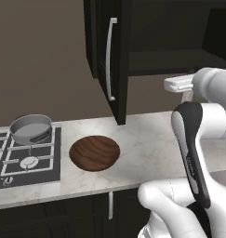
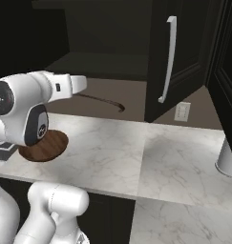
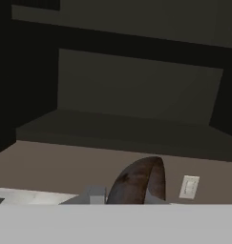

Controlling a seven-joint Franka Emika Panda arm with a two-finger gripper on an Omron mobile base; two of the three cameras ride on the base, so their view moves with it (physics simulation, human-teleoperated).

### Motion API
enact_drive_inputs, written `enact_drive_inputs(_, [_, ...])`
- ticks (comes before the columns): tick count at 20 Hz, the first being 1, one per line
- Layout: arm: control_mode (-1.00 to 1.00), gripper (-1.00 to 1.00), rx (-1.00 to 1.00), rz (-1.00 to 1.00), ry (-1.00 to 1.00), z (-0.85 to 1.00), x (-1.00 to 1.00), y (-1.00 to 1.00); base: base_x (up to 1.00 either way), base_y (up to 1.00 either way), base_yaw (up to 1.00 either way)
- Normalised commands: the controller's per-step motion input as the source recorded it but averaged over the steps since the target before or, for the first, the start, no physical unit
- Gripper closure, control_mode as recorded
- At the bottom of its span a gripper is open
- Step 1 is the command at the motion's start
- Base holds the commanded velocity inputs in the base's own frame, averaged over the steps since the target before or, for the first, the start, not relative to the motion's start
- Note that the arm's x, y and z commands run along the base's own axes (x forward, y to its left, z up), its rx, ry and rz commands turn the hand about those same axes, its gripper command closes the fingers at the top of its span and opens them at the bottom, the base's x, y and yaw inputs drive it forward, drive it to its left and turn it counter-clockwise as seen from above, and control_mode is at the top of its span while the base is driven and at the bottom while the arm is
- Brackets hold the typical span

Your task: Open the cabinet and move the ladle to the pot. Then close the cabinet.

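1. Left base view: the white arm rises from the lower right, its dark-jointed forearm upright and its wrist bent toward the open cabinet (image 1: 109, 56), so the hand (image 1: 179, 83) reaches in just below the cabinet's bottom shelf. The cabinet door stands swung out, edge-on, with a long pale vertical bar handle. On the marbled pale table (image 1: 147, 144) lies a wide brown wooden dish (image 1: 94, 153) with visible grain. To its left, on the black stove (image 1: 21, 162), sits the shallow round grey metal pot (image 1: 31, 128), its short dark handle pointing toward the dish.

2. Right base view: the arm's wrist stretches level to the right above the table. From the hand's tip the ladle (image 2: 100, 101) runs on rightward, its thin dark stem nearly level, sloping slightly down and ending in a small curl. It hangs in the air in front of the brown wall, under the cabinet shelf.

3. Hand view: the camera looks into the dark cabinet interior. The pincer (image 3: 122, 198) is closed narrowly on the ladle, whose dark brown curved handle rises between the tips. A pale wall outlet (image 3: 189, 187) sits just beside it.
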Motion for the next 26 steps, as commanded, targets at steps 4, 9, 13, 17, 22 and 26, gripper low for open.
enact_drive_inputs(4, [1.00,1.00,0.00,0.00,0.00,0.00,0.00,0.00,-0.14,0.00,0.00])
enact_drive_inputs(9, [1.00,1.00,0.00,0.00,0.00,0.00,0.00,0.00,-0.55,0.00,-0.03])
enact_drive_inputs(13, [1.00,1.00,0.00,0.00,0.00,0.00,0.00,0.00,-0.74,0.00,-0.09])
enact_drive_inputs(17, [1.00,1.00,0.00,0.00,0.00,0.00,0.00,0.00,-0.56,0.04,-0.12])
enact_drive_inputs(22, [1.00,1.00,0.00,0.00,0.00,0.00,0.00,0.00,-0.37,0.52,-0.10])
enact_drive_inputs(26, [1.00,1.00,0.00,0.00,0.00,0.00,0.00,0.00,-0.23,0.91,-0.07])
